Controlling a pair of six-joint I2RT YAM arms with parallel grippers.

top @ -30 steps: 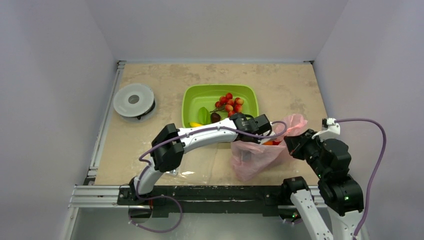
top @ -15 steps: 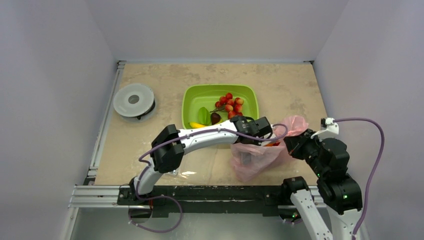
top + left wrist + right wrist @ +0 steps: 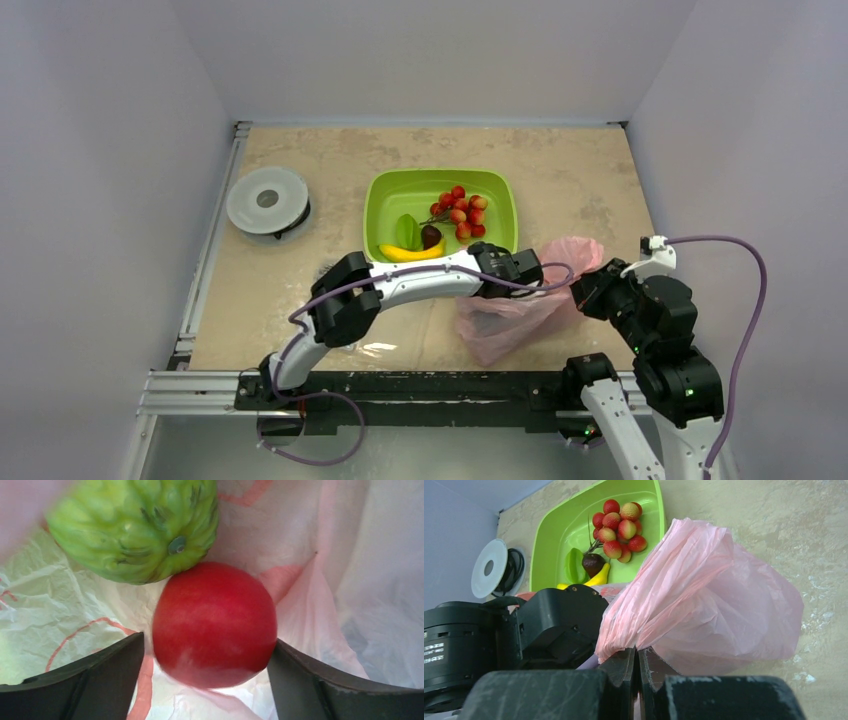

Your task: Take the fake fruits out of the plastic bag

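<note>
The pink plastic bag (image 3: 510, 315) lies at the right front of the table. My left gripper (image 3: 206, 641) is inside it, open, with a finger on each side of a red round fruit (image 3: 215, 615). There is a small gap at the left finger. A green bumpy fruit (image 3: 135, 525) lies just beyond the red one. My right gripper (image 3: 638, 651) is shut on the bag's edge (image 3: 704, 595), and it also shows in the top view (image 3: 583, 292). A banana (image 3: 410, 253), a maroon fruit (image 3: 431, 236) and a green piece (image 3: 406, 230) lie in the green tray (image 3: 500, 195).
A cluster of small red berries (image 3: 458, 210) on a stem lies in the tray. A white round reel (image 3: 267, 200) sits at the far left. The left arm's forearm (image 3: 420, 280) spans the table in front of the tray. The walls stand close on both sides.
My left wrist has moved slightly back and down, deeper into the bag. The orange fruit seen at the bag's mouth is now hidden. The right gripper keeps its hold.
</note>
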